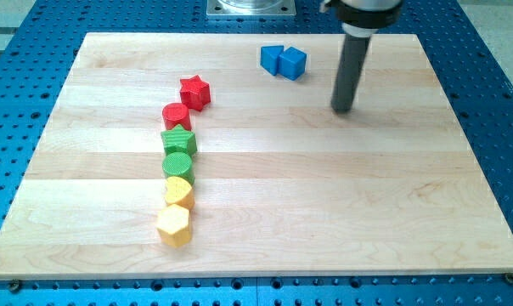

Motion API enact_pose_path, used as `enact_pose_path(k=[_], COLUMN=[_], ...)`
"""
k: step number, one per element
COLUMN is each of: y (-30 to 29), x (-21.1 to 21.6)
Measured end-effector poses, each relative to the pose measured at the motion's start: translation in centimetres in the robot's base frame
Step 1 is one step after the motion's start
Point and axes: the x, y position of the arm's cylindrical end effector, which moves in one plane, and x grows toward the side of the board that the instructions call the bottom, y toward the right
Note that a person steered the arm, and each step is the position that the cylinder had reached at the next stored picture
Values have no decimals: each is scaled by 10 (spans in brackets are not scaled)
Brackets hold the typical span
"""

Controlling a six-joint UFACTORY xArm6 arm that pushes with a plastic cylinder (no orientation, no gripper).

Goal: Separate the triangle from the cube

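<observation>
A blue triangle block [272, 58] and a blue cube [292, 63] sit touching each other near the view's top, the triangle on the left. My tip [342, 109] rests on the board to the right of and below the cube, a short gap away from it.
A curved line of blocks runs down the left half of the wooden board [367, 212]: red star [194, 92], red cylinder [177, 115], green star [179, 140], green cylinder [177, 165], yellow heart-like block [178, 191], yellow hexagon [174, 225]. Blue perforated table surrounds the board.
</observation>
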Motion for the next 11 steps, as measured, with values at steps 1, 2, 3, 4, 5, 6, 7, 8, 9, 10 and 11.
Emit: enact_pose_path(k=[1,2,3,4,5,6,7,8,9,10,11], y=[16,16,15,-1,-37,-75,-27,-42,-77,-130,-170], x=[-21,-54,-91,-122,-144,-146,-142,-124,-105,-104,-104])
